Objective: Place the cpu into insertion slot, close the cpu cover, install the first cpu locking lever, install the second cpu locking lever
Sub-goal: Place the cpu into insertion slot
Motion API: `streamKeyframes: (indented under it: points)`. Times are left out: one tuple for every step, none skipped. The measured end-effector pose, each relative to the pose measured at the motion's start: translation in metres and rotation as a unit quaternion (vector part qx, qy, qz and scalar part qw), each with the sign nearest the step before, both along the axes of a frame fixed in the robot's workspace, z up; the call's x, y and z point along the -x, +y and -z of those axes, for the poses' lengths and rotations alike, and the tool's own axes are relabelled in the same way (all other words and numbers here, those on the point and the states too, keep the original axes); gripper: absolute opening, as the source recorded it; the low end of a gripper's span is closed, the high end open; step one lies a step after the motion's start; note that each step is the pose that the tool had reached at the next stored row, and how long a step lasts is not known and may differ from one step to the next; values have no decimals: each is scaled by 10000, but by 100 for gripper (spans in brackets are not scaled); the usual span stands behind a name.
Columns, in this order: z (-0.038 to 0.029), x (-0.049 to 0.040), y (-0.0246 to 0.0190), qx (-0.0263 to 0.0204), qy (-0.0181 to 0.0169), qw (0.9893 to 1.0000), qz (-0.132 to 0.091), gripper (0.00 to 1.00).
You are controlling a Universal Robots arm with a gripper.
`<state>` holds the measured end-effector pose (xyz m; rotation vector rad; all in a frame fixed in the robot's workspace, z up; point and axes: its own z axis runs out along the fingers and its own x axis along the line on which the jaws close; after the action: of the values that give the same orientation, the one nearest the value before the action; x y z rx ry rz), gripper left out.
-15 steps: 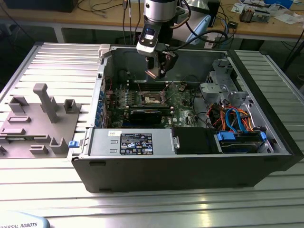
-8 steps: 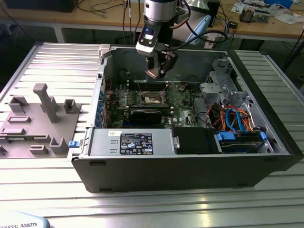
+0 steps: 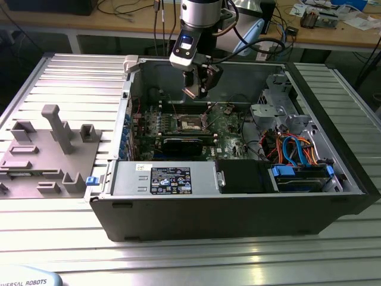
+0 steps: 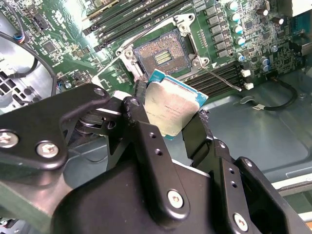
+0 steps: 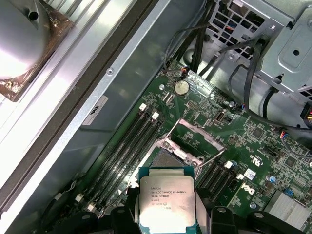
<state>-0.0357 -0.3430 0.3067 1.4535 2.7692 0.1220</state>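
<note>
My gripper [image 3: 199, 88] hangs inside the open computer case, above the green board. It is shut on the cpu [image 4: 173, 107], a flat square chip with a silvery top, held by its edges between the two black fingers [image 4: 139, 114]. In the first wrist view the cpu [image 5: 166, 202] hovers just short of the insertion slot [image 5: 163, 158], which it partly hides. The slot's tan-gold contact field [image 4: 163, 56] lies bare. The cpu cover [image 5: 197, 139] stands swung open to the right of the socket. A thin wire locking lever [image 4: 222, 78] sticks out free beside the socket.
Black memory slots [image 5: 131, 146] flank the socket. A long black graphics card [image 3: 181, 145] lies in front of it, with the power supply [image 3: 164, 179] nearer still. A drive cage [image 3: 280, 107] and orange and blue cables [image 3: 292, 149] fill the case's right. A grey fixture [image 3: 41, 149] sits outside on the left.
</note>
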Motion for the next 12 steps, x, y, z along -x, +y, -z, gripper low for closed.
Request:
streamKeyframes:
  points:
    - [0,0,0,0,0,10000,8,54]
    - [0,0,0,0,0,10000,19,54]
    - [1,0,0,0,0,10000,34,54]
    - [1,0,0,0,0,10000,44,54]
    - [1,0,0,0,0,10000,52,54]
    - [1,0,0,0,0,10000,58,54]
    - [1,0,0,0,0,10000,66,54]
    - [1,0,0,0,0,10000,72,54]
    - [2,0,0,0,0,10000,81,54]
    - [2,0,0,0,0,10000,88,54]
    - [2,0,0,0,0,10000,97,54]
    - [3,0,0,0,0,9999,112,54]
